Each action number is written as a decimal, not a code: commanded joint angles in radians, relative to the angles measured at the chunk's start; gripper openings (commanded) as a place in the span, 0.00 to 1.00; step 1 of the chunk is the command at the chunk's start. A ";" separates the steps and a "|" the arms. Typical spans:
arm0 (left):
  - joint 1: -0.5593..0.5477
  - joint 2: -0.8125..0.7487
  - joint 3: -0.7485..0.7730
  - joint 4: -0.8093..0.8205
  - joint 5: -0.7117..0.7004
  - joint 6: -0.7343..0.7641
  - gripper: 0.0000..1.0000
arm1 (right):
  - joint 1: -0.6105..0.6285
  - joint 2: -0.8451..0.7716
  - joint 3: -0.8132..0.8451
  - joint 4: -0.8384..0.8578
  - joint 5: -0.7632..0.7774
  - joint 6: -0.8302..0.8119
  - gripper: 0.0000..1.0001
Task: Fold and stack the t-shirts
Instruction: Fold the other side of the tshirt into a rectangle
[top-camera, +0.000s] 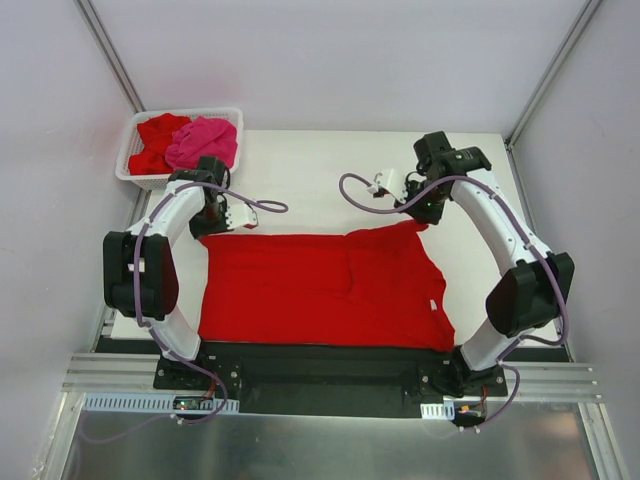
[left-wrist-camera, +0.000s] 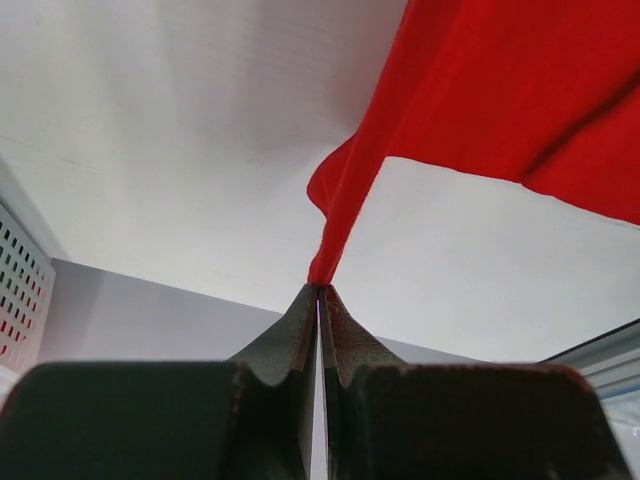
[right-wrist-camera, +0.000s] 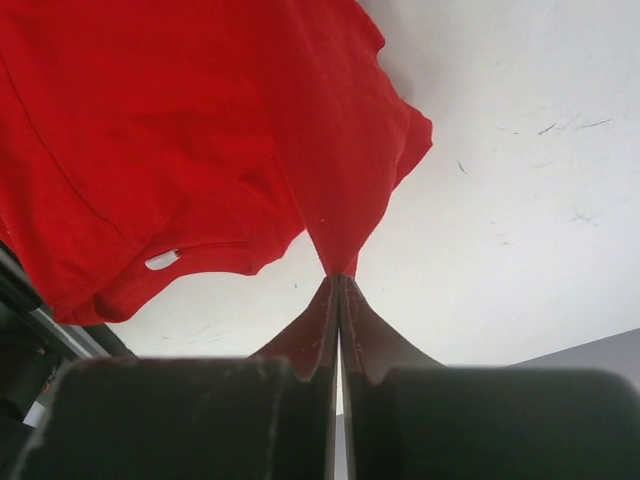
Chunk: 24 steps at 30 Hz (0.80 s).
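A bright red t-shirt (top-camera: 320, 290) lies spread across the near half of the white table. My left gripper (top-camera: 213, 222) is shut on its far left corner; in the left wrist view the cloth (left-wrist-camera: 470, 100) runs up from the pinched fingertips (left-wrist-camera: 320, 288). My right gripper (top-camera: 428, 212) is shut on its far right corner; in the right wrist view the cloth (right-wrist-camera: 200, 130) fans out from the closed tips (right-wrist-camera: 338, 278), with a white neck label (right-wrist-camera: 162, 259) showing. Another red t-shirt (top-camera: 158, 140) and a hot pink t-shirt (top-camera: 205, 142) lie crumpled in the basket.
A white lattice basket (top-camera: 132, 152) stands at the far left corner of the table, close to my left arm; its wall shows in the left wrist view (left-wrist-camera: 18, 290). Bare white tabletop (top-camera: 320, 170) lies beyond the shirt. Grey walls enclose the cell.
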 joint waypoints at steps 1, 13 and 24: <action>0.006 -0.059 -0.006 -0.034 -0.018 0.012 0.00 | -0.003 -0.068 -0.032 -0.053 0.016 0.025 0.01; -0.021 -0.162 -0.083 -0.072 0.022 0.005 0.00 | 0.031 -0.122 -0.095 -0.076 0.041 0.056 0.01; -0.041 -0.179 -0.113 -0.086 0.035 -0.026 0.00 | 0.063 -0.146 -0.138 -0.117 0.042 0.091 0.01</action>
